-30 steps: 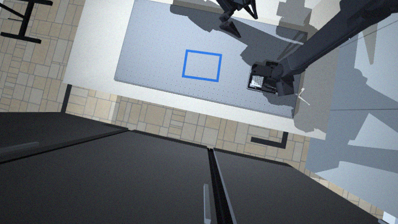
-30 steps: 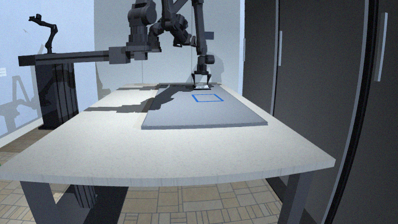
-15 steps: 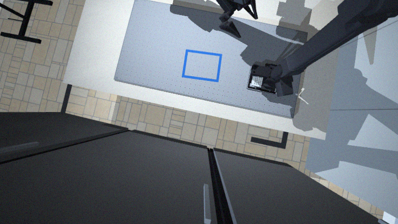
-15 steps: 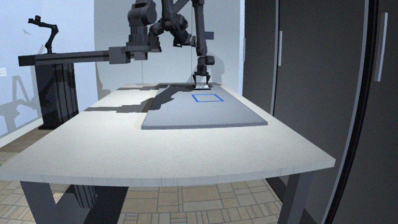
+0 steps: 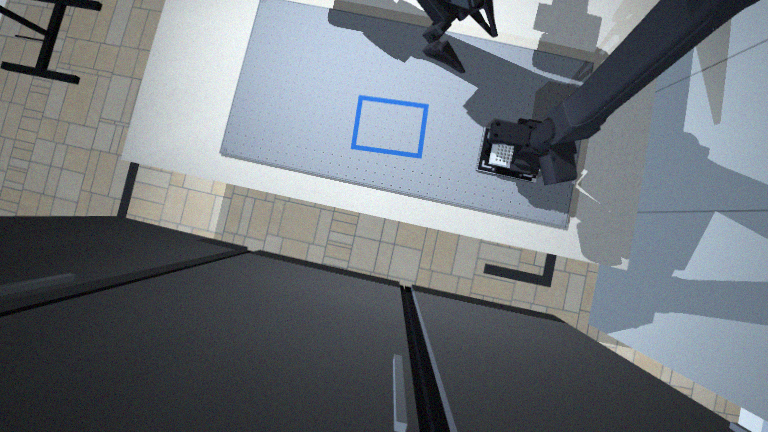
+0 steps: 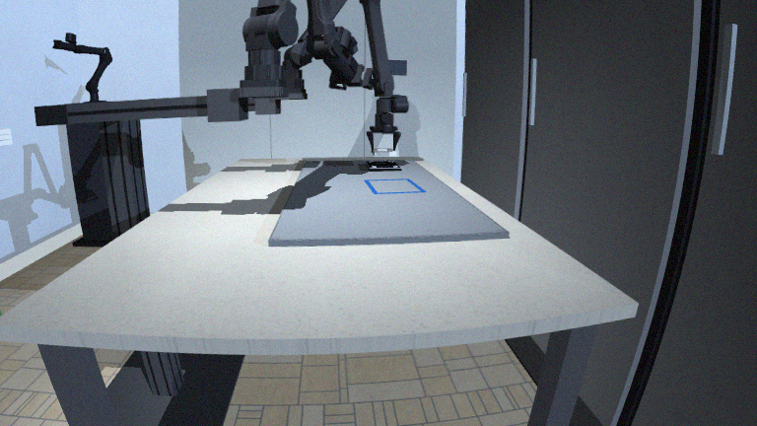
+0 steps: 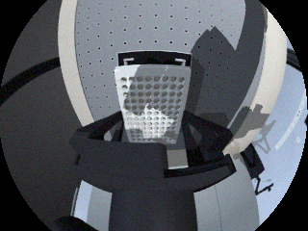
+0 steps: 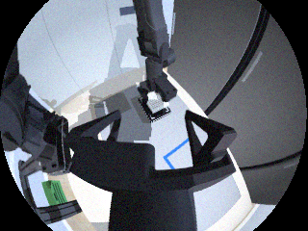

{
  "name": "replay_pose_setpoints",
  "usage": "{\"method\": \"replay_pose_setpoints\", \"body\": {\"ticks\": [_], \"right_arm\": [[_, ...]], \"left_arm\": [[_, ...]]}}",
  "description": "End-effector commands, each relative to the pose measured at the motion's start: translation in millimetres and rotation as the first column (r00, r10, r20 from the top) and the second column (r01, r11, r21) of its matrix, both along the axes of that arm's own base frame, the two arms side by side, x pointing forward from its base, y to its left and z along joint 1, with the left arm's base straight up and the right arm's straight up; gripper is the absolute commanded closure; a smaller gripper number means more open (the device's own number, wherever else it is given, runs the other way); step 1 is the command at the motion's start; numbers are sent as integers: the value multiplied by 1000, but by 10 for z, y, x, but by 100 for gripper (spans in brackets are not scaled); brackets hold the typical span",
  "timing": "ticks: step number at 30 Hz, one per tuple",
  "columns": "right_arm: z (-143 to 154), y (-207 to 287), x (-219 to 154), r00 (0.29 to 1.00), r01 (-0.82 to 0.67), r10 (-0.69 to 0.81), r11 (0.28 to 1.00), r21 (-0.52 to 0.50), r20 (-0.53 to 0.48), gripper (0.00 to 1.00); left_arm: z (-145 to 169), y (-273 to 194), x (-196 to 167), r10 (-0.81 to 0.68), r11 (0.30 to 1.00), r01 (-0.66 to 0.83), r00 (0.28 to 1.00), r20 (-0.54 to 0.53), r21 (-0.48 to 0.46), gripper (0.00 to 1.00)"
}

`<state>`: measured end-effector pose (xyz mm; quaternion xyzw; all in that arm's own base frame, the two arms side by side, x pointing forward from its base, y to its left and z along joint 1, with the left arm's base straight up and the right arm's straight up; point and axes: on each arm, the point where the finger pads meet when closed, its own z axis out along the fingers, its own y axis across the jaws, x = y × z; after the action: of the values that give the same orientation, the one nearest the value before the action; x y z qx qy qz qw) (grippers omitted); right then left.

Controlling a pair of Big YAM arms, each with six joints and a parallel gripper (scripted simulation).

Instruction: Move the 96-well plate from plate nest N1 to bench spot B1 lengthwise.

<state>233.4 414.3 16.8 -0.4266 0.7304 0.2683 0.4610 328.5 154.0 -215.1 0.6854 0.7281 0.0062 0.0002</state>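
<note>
Just above nest N1 [image 5: 480, 164] [image 6: 383, 166] [image 7: 154, 56] [image 8: 162, 116], approx. 3 o'clock from B1 outline [image 5: 386, 152] [image 6: 397, 192] [image 8: 177, 148] (top view): holding 96-well plate [image 5: 501, 154] [image 6: 383, 150] [image 7: 154, 96] [image 8: 155, 103] clamped in L end effector [image 5: 505, 150] [image 6: 384, 148] [image 7: 154, 115] [image 8: 154, 97]; w/ R end effector [image 5: 478, 52] [image 6: 337, 86] [image 8: 153, 114] apart. Lifted out, prob. done. Still to carry toward 9 o'clock, align lengthwise, lower, release.

Tiled beige floor [image 5: 305, 220] [image 6: 384, 382], pale table [image 5: 169, 93] [image 6: 312, 287], dark cabinets [image 5: 283, 348] [image 6: 608, 119], bluish wall [image 6: 128, 25], hard shadows

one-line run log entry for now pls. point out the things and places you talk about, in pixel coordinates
left gripper [image 6: 383, 145] [image 7: 153, 127]: shut on 96-well plate [image 6: 383, 151] [image 7: 154, 98], raised above nest [image 6: 383, 166] | right gripper [image 5: 478, 53] [image 8: 153, 120]: open | taped outline [image 5: 355, 122] [image 6: 396, 192]: unfilled
</note>
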Motion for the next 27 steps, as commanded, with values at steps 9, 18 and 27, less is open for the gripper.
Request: {"method": "replay_pose_setpoints", "body": {"ticks": [9, 18, 27], "right_arm": [[45, 36, 54, 1000, 6, -6, 1000, 9, 9, 0], [45, 36, 54, 1000, 6, -6, 1000, 9, 9, 0], [45, 36, 54, 1000, 6, -6, 1000, 9, 9, 0]], "left_arm": [[-61, -831, 311, 148, 989, -148, 989, -18, -8, 21], [-74, -2336, 391, 147, 989, -147, 989, -17, -3, 21], [-81, -3097, 191, 118, 993, -118, 993, -15, 2, 21]]}}
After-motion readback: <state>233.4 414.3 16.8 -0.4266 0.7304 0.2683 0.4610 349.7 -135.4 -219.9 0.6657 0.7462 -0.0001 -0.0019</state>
